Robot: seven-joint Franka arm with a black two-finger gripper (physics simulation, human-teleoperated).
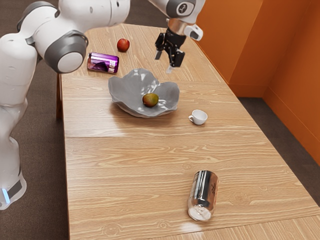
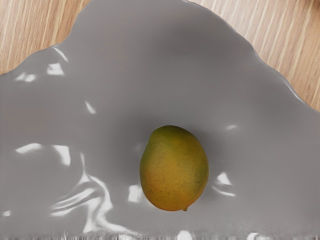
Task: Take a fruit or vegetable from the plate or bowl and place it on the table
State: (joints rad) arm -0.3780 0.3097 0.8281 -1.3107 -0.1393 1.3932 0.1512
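Since the mango rests inside the wavy grey bowl with nothing gripping it, the step in hand looks to be the approach before the grasp. The jaws hang up above the desk, clear of the bowl, and stand wide apart with nothing between them. From the wrist camera the fruit shows beneath the hand, against the bowl's smooth inner surface.

The next move, I judge, calls for lining up over the mango, then going down with one jaw to each side of it, clear of the raised rim. Its rounded skin could slip or roll if the squeeze lands off-centre. After a firm grip comes a lift straight up past the rim, then a gentle release on bare desk. The stretch between the white cup and the silver can seems roomy enough for that.
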